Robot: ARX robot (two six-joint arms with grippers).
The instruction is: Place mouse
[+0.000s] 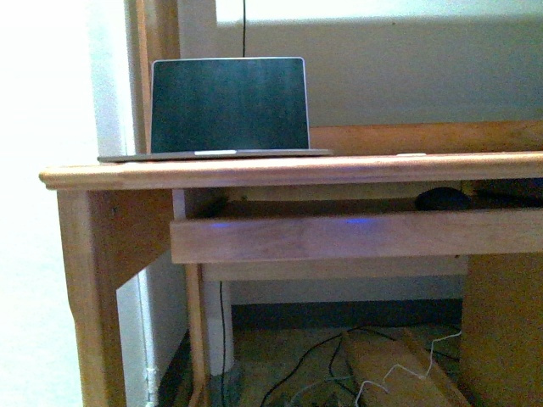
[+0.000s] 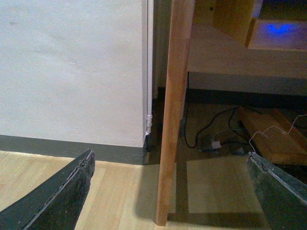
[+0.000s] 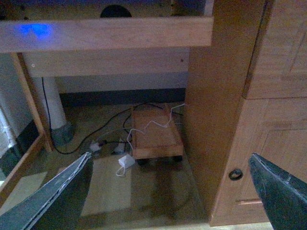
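Note:
The mouse (image 1: 443,198) is a small dark domed shape resting on the pull-out wooden tray (image 1: 322,237) under the desk top, toward the right. Its top (image 3: 115,10) also peeks over the tray's front board in the right wrist view. Neither arm shows in the front view. My left gripper (image 2: 170,154) hangs open low over the floor, facing the desk's left leg (image 2: 173,110), with nothing between its fingers. My right gripper (image 3: 171,156) is open and empty too, low under the tray and well below the mouse.
An open laptop (image 1: 227,106) stands on the desk top (image 1: 280,172) at the left. Under the desk lie cables (image 3: 120,143) and a small wheeled wooden board (image 3: 156,134). A wooden cabinet (image 3: 249,120) with a round knob flanks the right side; a white wall (image 2: 72,72) the left.

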